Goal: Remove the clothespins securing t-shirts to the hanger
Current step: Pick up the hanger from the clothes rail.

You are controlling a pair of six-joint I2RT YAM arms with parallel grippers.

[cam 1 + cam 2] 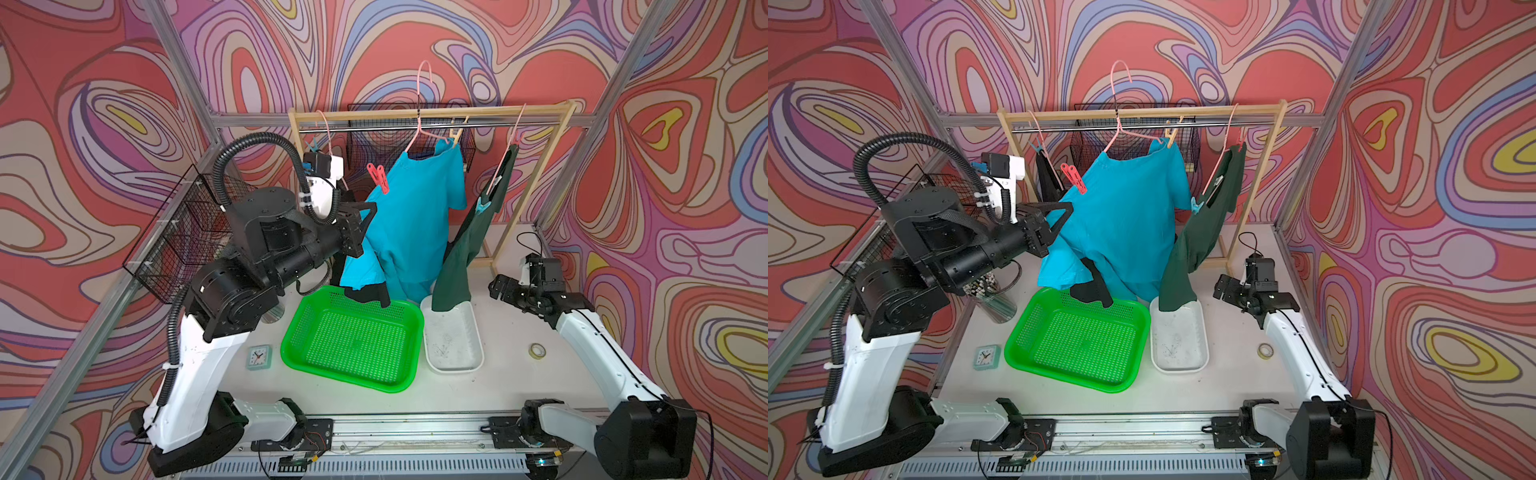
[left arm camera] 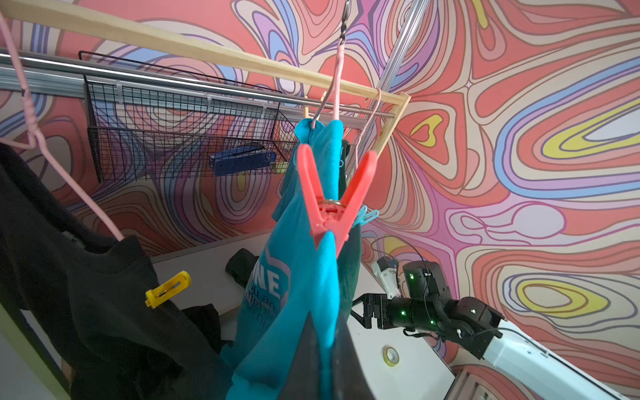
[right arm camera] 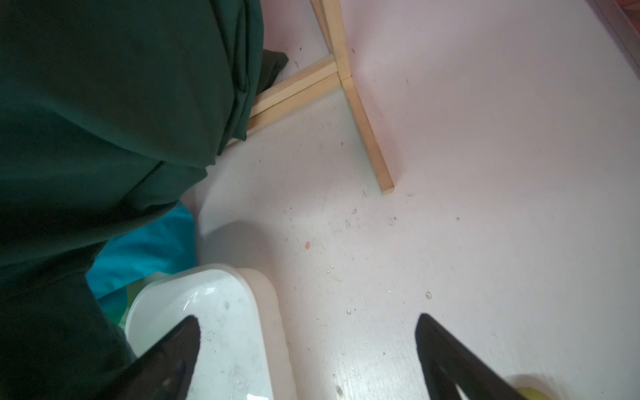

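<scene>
Top views: left gripper (image 1: 371,206) clamps the turquoise t-shirt (image 1: 415,216) just under the red clothespin (image 1: 379,178). Left wrist: fingers (image 2: 304,367) pinch cloth only, pin unsqueezed above, so any tug risks dragging the pink hanger (image 2: 337,76) down. Right wrist: right gripper (image 3: 307,320) gapes wide over the table (image 3: 450,207).

Matt, limp cloth in the turquoise t-shirt (image 1: 415,216); smooth plastic in the red-pink clothespin (image 2: 332,204); glossy perforated plastic in the green basket (image 1: 296,328); bare pale wood in the rack (image 2: 207,52)
</scene>
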